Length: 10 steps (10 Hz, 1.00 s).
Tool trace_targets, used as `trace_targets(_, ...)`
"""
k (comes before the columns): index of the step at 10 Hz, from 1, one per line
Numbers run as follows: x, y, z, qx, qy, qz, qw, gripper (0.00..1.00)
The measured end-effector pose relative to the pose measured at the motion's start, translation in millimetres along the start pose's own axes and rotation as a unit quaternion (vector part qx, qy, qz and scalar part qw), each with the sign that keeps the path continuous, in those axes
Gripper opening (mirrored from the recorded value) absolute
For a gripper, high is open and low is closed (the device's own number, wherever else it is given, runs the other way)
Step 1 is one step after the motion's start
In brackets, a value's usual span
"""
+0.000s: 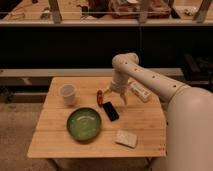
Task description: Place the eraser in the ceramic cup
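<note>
Down at the front edge of the worktop (150, 125) there's a pale pad (126, 138), and to its left the green bowl (84, 123). Neither matters for this job.

Just behind the bowl's right rim lies the eraser (110, 110), flat on the wood, angled a bit, nothing touching it. The claw (116, 95) hangs right over its far end, prongs spread and empty as far as I can make out.

My plan for the grab is to twist the wrist so the prongs straddle the eraser's narrow width, then go really low, since it's so thin there's barely any side to pinch. A little reddish thing (100, 97) stands just left of the claw, so I'd watch that prong on the way down.

Further back on the left sits the ceramic cup (67, 94), well apart from the eraser. It's small, so I'd drop the eraser in end-first. A white block (139, 91) lies back right, out of the way.
</note>
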Motion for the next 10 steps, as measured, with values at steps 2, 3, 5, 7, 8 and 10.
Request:
trace_targets(2, 0, 2, 6, 0.001, -0.001, 0.006, 1.0000, 0.80)
trace_targets(3, -1, 3, 10, 0.001, -0.003, 0.008, 1.0000, 0.80)
trace_targets(5, 0, 4, 15, 0.003, -0.006, 0.027, 0.9996, 0.80)
trace_targets(7, 1, 3, 19, 0.005, -0.007, 0.029, 0.9996, 0.80)
trace_targets(8, 2, 2, 21, 0.006, -0.008, 0.030, 0.9995, 0.80)
trace_targets(10, 4, 2, 25, 0.006, -0.010, 0.037, 0.9992, 0.80)
